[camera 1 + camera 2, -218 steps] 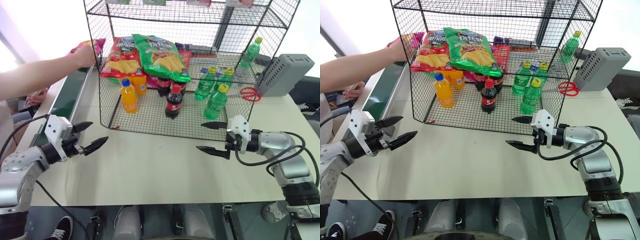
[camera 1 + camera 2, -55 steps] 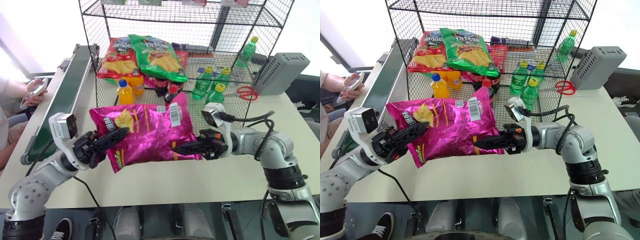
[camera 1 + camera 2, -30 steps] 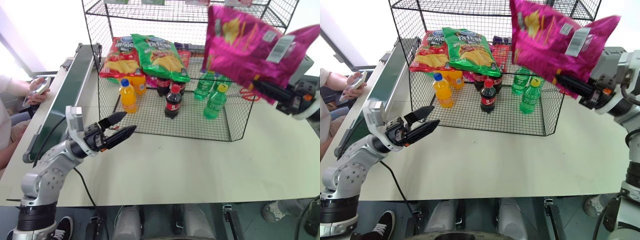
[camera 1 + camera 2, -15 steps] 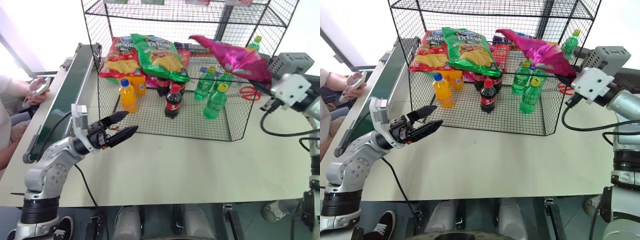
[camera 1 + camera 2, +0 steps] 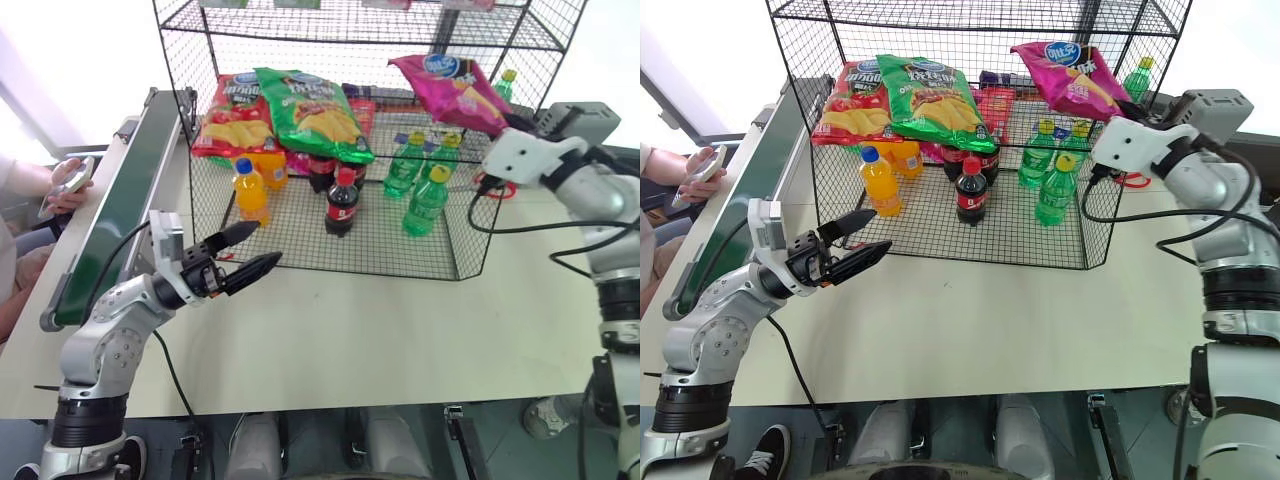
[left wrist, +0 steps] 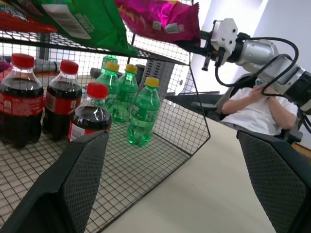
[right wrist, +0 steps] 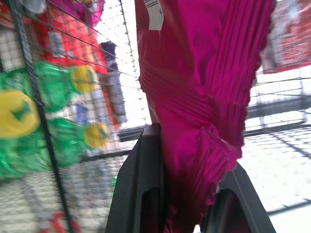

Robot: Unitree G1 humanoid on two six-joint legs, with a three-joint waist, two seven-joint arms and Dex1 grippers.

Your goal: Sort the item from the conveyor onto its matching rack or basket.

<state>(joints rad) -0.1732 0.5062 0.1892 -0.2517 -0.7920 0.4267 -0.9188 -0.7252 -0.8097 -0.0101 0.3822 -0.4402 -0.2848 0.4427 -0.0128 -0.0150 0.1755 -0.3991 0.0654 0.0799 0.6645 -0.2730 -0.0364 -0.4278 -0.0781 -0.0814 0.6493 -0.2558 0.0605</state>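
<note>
The item, a magenta-pink snack bag [image 5: 450, 85], is held logo-up just above the right end of the rack's [image 5: 330, 32] middle tier, beside the green bag. My right gripper [image 7: 187, 194] is shut on the bag's crimped near edge, reaching in from the rack's right side; its white wrist housing [image 5: 1130, 140] covers the fingers in the head views. My left gripper [image 5: 270, 241] hovers open and empty over the table, in front of the rack's left corner. The dark-green conveyor [image 5: 125, 200] runs along the left with nothing on the belt.
A green bag [image 5: 315, 110] and a red bag [image 5: 235, 115] share the middle tier. Orange [image 5: 248, 190], cola [image 5: 340, 200] and green bottles [image 5: 425, 200] stand on the bottom tier. A grey ribbed box [image 5: 575, 115] and red scissors [image 5: 495, 185] sit at right. A person's hand [image 5: 65, 185] holds a phone at left.
My right arm lifted the magenta bag up to the rack, rolled it flat and moved it over the middle tier. The left gripper ended a little higher, open.
</note>
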